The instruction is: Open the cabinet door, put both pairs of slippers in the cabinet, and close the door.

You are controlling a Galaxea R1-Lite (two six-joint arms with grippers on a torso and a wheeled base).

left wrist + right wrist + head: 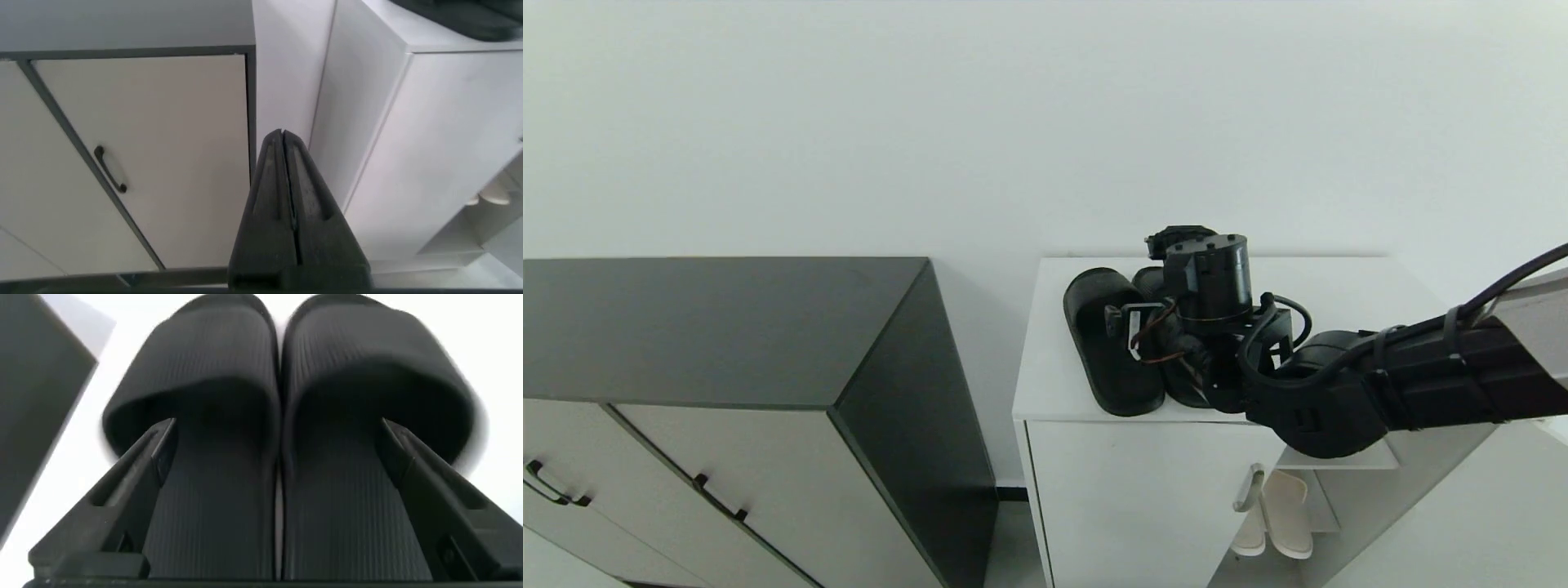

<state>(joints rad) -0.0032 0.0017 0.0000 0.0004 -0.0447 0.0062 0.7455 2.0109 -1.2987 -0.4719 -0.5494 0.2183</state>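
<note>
While the right tool (pixel 278 429) hangs wide open, its fingers (pixel 135 490) straddle the black slippers (pixel 212 482) paired atop the white cabinet (pixel 1054 359). Left tool (pixel 283 140) closed, empty.

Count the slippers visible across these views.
4. Two black ribbed slippers lie side by side on the white cabinet top; two cream slippers sit inside it. More may be hidden inside.

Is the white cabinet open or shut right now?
Open: the cabinet shows its inside on the right, with white slippers in it.
</note>
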